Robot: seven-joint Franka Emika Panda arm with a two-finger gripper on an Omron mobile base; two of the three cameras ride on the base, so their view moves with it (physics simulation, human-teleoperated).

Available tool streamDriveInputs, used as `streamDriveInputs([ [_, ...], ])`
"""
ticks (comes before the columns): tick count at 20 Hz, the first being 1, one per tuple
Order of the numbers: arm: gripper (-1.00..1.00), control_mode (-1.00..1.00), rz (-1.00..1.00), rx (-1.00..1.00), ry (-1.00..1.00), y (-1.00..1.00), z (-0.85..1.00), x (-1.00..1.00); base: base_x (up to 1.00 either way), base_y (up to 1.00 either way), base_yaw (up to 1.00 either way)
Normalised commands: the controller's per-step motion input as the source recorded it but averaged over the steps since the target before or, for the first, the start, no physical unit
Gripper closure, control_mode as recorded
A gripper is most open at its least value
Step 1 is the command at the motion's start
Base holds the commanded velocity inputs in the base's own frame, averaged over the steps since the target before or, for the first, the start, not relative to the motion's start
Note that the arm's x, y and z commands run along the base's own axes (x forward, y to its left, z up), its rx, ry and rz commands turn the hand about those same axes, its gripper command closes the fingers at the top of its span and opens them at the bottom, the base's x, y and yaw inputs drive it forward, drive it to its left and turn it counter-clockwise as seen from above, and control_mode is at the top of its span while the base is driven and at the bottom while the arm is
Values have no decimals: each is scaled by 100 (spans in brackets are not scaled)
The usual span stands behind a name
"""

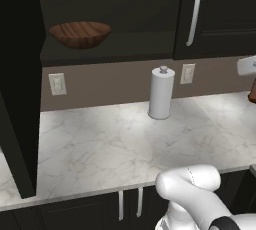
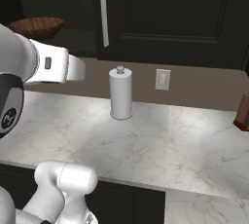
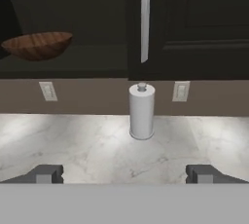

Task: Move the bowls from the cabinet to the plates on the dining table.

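Marble counter (image 1: 100,149), white with grey veins, runs below a near-black wall cabinet (image 1: 220,9) and a brown backsplash. A white paper-towel roll (image 1: 161,93) stands upright near the wall, roughly under the edge of the closed right door, whose slim silver bar handle (image 1: 194,14) hangs just above it. Two pale wall outlets (image 1: 57,84) flank the roll. The cabinet's left bay is open; a dark-brown wooden bowl (image 1: 80,34) sits alone on its shelf, and the dim interior may hide more. An open door panel (image 1: 20,84) stands edge-on at far left. The gripper (image 3: 124,173) hovers over bare counter with jaws spread wide, holding nothing.
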Motion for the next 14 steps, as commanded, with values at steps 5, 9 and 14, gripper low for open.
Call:
streamDriveInputs([
  [5, -100, -100, 0, 0, 0, -3, 2, 42, 0, 0, 0],
  [9, -100, -100, 0, -1, 0, 0, 11, 40, 0, 0, 0],
  [14, -100, -100, 0, -2, 0, 0, 9, 36, 0, 0, 0],
])
